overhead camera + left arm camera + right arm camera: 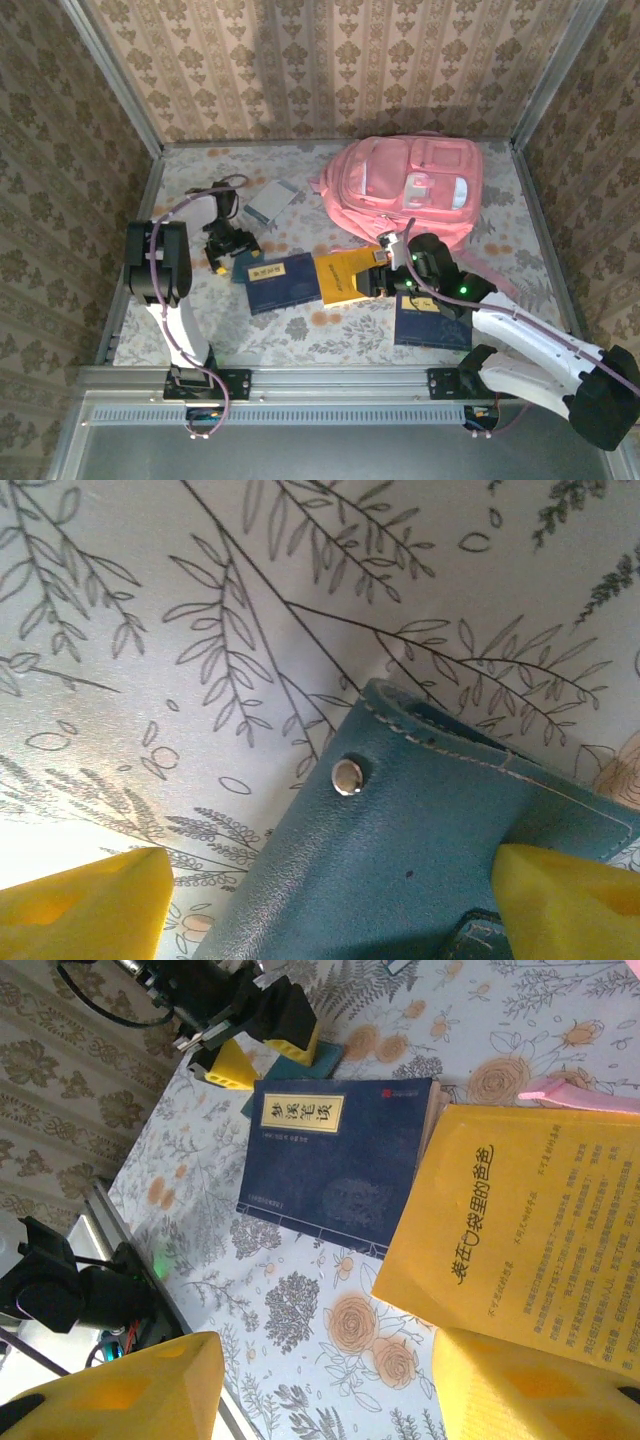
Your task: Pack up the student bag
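The student bag [410, 188], a big pink backpack, lies at the back right of the table. In front of it a yellow book [345, 276] overlaps a dark blue book [282, 283]. My right gripper [381, 274] is at the yellow book's right edge. It stands open [325, 1390], its right finger [530, 1390] at the corner of the yellow book [530, 1210] and flowered tabletop showing between the fingers. My left gripper [237, 262] hangs low and open [330, 910] over a teal snap case [420, 850], its right finger above the case and its left finger off to the side.
A second dark blue book [432, 326] lies under my right arm. A pale blue and white flat item [272, 200] rests at the back left, near a loop of cable. Patterned walls close in the table on three sides.
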You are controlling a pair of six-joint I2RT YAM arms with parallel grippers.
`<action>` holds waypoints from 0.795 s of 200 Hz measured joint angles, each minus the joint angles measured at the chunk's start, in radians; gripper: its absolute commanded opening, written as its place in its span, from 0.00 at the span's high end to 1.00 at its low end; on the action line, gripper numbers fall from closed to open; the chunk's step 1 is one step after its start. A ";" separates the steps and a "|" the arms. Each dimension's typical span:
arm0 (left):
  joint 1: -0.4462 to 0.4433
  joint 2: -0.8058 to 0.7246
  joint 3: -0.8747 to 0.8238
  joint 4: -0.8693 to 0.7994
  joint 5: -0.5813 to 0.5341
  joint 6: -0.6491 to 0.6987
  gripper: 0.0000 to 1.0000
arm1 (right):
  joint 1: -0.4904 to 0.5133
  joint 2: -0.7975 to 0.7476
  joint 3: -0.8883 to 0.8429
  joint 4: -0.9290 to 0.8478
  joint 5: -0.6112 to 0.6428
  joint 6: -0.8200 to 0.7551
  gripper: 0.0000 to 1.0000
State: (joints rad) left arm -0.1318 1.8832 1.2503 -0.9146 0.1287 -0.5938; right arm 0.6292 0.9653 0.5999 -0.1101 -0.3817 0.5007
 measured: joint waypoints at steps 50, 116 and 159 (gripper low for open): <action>0.155 -0.046 -0.047 -0.007 -0.078 -0.004 0.19 | 0.000 0.007 0.000 0.000 0.000 -0.004 0.41; 0.195 -0.100 -0.050 -0.016 -0.123 -0.005 0.00 | 0.000 0.030 0.002 -0.003 0.000 -0.010 0.40; 0.178 -0.272 -0.090 -0.018 -0.122 0.018 0.00 | 0.000 0.037 0.002 -0.003 -0.001 -0.023 0.40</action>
State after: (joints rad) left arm 0.0463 1.6112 1.1606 -0.9321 0.0071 -0.5755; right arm 0.6296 1.0019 0.6022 -0.1135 -0.3824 0.4778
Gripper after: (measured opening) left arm 0.999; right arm 0.601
